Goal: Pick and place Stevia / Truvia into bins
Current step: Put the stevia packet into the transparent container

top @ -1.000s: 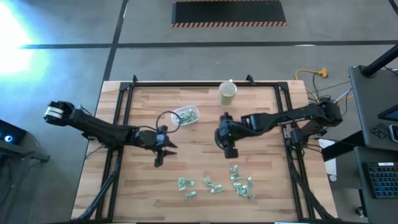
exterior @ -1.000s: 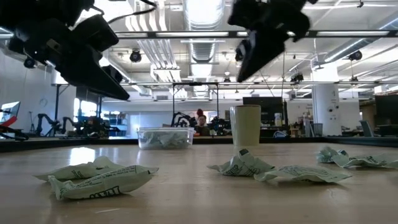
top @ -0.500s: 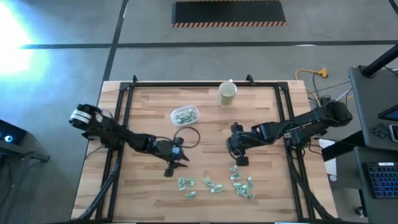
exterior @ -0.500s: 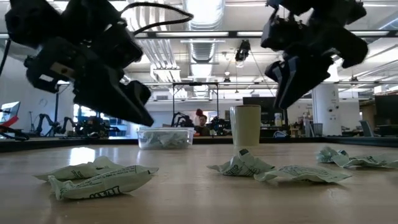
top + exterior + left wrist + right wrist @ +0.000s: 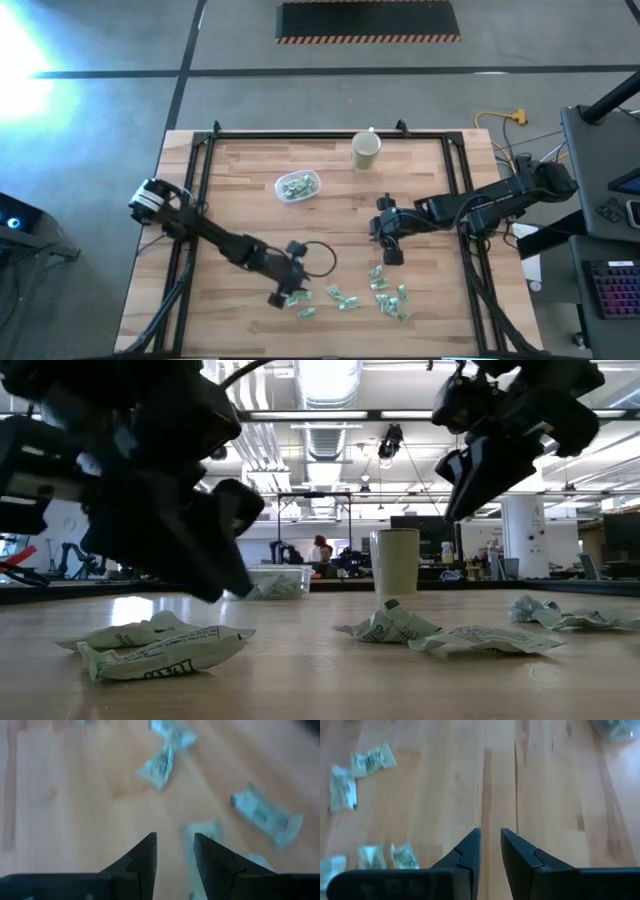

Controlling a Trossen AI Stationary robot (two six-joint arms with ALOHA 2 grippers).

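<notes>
Print on the sachets (image 5: 160,647) is too blurred to read; they lie scattered, pointing every way; left end effector (image 5: 280,299) and right end effector (image 5: 391,257) both narrowly parted, holding nothing.

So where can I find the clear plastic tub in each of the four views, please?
High view: the clear tub sits upper middle of the table, left of the beige cup.
Low view: the tub is far back, left of the cup, partly behind the left tool.
Left wrist view: not in it.
Right wrist view: probably the blurred shape at the corner.
Shared landmark: the cup.
</notes>
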